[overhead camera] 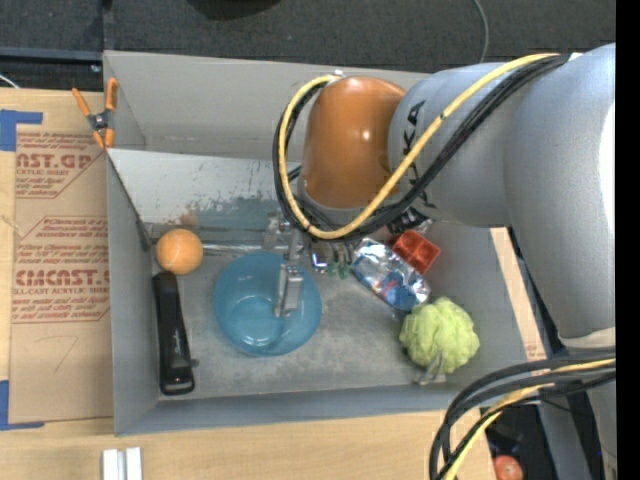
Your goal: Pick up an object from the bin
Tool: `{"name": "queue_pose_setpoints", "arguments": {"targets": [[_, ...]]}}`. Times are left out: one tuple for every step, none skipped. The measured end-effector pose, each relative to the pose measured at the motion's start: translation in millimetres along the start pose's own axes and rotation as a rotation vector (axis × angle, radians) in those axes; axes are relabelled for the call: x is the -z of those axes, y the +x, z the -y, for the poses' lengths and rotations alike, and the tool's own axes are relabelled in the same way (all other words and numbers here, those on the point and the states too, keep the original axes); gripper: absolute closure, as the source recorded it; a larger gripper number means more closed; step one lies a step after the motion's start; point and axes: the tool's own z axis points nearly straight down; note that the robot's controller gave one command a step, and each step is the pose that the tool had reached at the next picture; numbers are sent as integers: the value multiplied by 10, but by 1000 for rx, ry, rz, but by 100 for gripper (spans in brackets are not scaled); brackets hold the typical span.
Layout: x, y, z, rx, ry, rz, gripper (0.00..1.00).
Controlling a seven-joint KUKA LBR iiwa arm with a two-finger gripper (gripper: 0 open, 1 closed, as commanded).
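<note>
We see the gripper (pixel 289 298) hanging low over the pale blue translucent round plastic bowl (pixel 262 320). Its tip is inside the bowl's outline, toward the 2 o'clock side of the bowl's middle. Open or closed: we cannot tell, the metal parts overlap from this angle. Nothing reads as held.

The bowl sits at about 8 o'clock from the middle of the grey metal bin (pixel 180 98), flat on the floor with its mouth up. It's round, so there is no long axis to line up with. What matters is the rim: the nearest wall of the bowl is at 2–3 o'clock from the tip, very near. We judge a short drop straddling that wall would do, rather than any sideways travel.

Other things:
- the orange round ball (pixel 180 251) at 10 o'clock from the bowl, apart
- the black long stapler-like bar (pixel 172 333) at 9 o'clock, just beside the bowl
- the crinkled silver-and-blue foil wrapper (pixel 392 280) and the small red block (pixel 416 252) at 3 o'clock
- the yellow-green fluffy ball (pixel 440 334) at 4 o'clock
</note>
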Motion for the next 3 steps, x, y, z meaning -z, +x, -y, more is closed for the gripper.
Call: {"name": "queue_pose_setpoints", "arguments": {"targets": [[0, 0, 0, 0, 0, 0, 0], [-558, 253, 372, -124, 0, -2, 0], [-516, 319, 355, -123, -2, 3, 0]]}}
